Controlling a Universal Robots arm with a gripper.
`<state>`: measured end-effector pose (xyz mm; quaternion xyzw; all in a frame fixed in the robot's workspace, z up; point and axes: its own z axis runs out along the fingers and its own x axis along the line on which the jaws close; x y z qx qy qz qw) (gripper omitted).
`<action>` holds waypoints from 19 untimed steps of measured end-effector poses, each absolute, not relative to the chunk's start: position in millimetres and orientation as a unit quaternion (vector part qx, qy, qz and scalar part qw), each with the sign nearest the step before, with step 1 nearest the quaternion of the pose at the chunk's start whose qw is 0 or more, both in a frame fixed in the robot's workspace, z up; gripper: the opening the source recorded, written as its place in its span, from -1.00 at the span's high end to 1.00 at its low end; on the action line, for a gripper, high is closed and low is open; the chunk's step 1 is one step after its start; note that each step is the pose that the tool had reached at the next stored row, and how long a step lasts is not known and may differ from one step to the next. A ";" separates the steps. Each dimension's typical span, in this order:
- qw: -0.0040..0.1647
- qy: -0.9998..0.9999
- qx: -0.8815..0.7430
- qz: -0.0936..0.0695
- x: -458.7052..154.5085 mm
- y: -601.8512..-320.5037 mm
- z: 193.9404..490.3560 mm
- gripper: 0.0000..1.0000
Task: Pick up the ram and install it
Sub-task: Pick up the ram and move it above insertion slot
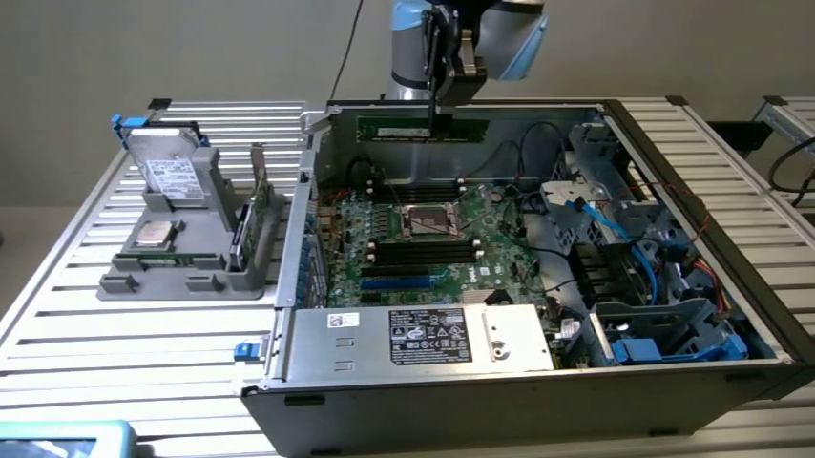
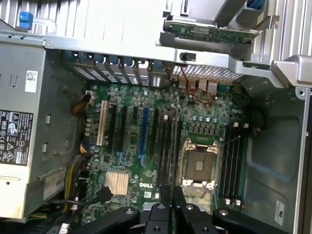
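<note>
Silver slatted table (image 1: 76,315) under open case (image 1: 510,415), ram (image 1: 395,128) in claw (image 1: 449,113), beige wall (image 1: 191,48)

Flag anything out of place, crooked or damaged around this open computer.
Nothing looks damaged or spilled. The ram hangs level in the shut gripper above the open computer case. One oddity: the processor socket on the motherboard sits bare, no cooler over it.

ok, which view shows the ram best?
Exterior view: the ram hangs broadside in the pincer above the open case, full length visible. The wrist view gives it edge-on, seemingly a thin dark strip ahead of the pincer, over the motherboard.
</note>
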<state>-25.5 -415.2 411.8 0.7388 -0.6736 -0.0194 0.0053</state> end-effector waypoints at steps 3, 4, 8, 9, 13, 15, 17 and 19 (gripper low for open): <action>0.004 -0.675 0.737 -0.018 -23.6 -413.1 411.1 0.73; 0.004 -0.676 0.737 -0.018 -23.0 -412.7 410.8 0.73; 0.002 -0.681 0.732 -0.016 -21.2 -411.7 409.3 0.73; 0.001 -0.682 0.731 -0.016 -20.9 -411.6 408.9 0.73; 0.000 -0.689 0.724 -0.015 -19.8 -411.0 406.9 0.73; 0.000 -0.691 0.722 -0.014 -19.2 -410.3 406.1 0.73; -0.001 -0.693 0.721 -0.013 -18.7 -409.1 405.1 0.73; -0.002 -0.693 0.720 -0.013 -18.7 -406.5 403.3 0.73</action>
